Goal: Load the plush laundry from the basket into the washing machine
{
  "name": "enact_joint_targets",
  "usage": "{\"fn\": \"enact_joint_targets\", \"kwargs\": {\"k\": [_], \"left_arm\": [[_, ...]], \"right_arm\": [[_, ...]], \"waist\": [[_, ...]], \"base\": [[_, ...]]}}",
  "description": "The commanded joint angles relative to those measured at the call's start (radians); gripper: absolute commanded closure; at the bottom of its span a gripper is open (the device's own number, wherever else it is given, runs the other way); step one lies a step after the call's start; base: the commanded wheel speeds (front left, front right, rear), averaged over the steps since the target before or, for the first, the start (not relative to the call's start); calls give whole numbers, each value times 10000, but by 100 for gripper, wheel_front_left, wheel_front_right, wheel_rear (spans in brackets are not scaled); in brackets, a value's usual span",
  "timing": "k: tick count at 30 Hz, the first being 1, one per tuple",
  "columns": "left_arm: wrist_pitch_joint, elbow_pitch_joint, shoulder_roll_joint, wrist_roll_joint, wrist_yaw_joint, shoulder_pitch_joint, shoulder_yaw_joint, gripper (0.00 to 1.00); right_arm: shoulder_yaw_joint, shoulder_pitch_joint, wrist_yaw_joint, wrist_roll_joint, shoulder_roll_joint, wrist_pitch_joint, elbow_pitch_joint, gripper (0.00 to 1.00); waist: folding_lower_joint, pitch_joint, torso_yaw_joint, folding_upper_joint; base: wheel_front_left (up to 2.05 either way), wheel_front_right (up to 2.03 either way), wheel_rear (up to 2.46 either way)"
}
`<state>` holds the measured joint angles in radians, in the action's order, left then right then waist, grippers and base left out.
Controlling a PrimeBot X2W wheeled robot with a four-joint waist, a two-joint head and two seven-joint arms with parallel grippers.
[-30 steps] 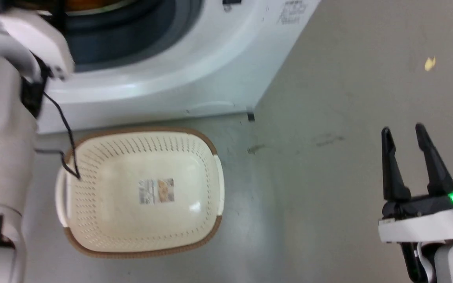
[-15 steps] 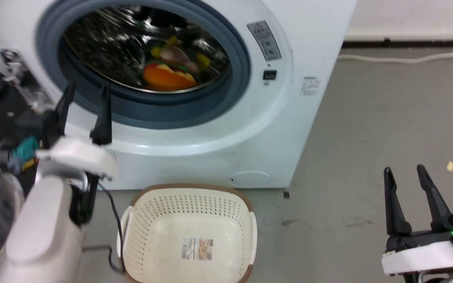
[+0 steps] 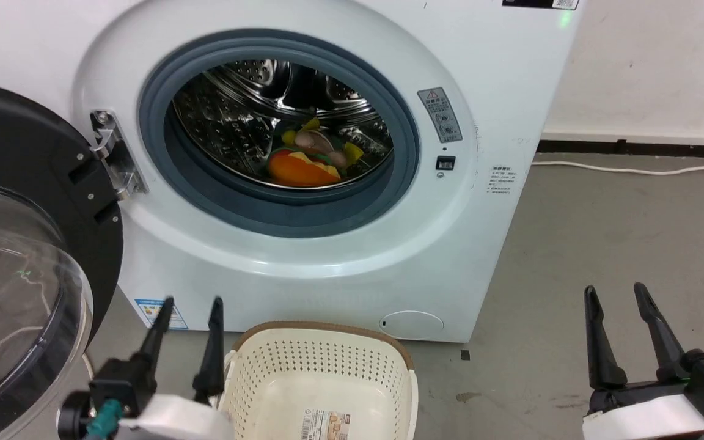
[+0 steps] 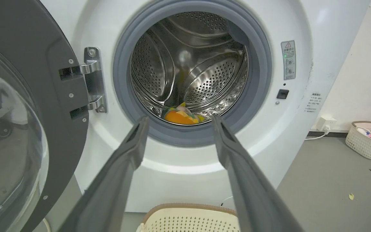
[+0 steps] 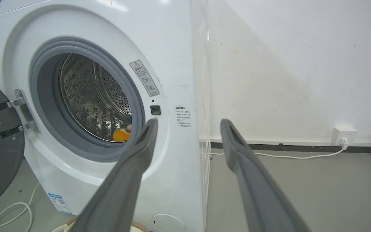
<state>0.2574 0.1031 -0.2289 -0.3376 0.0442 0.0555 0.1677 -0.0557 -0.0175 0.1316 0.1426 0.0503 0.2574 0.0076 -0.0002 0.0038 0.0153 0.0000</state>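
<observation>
Plush lies in the washer; basket before it looks empty. Left hand, right hand gape, holding nothing. Loading seems done; next, draw back hands.

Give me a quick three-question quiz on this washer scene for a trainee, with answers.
1. True or false: the plush laundry lies in the basket.
2. The door of the washing machine is: A) shut, B) swung open, C) taken off.
3. Fill in: the left gripper and the right gripper are both ____ and hold nothing.

Key
1. False: it lies in the steel drum.
2. B
3. open
</observation>
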Motion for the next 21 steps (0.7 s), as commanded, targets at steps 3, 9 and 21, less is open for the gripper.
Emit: {"fn": "enact_joint_targets", "kwargs": {"k": [3, 9, 21], "left_arm": [[43, 64, 175, 404, 270, -664, 193, 0], [43, 383, 355, 471, 505, -1033, 276, 0], [-22, 190, 299, 611, 573, -956, 131, 100]], "right_arm": [[173, -276, -9, 230, -1, 44, 128, 0], [506, -403, -9, 373, -1, 44, 350, 0], [598, -235, 0, 342, 2, -13, 486, 100]], "waist": [[2, -74, -34, 0], [2, -90, -66, 0], [2, -83, -95, 0]], "base": [[0, 0, 0], [0, 0, 0], [0, 0, 0]]}}
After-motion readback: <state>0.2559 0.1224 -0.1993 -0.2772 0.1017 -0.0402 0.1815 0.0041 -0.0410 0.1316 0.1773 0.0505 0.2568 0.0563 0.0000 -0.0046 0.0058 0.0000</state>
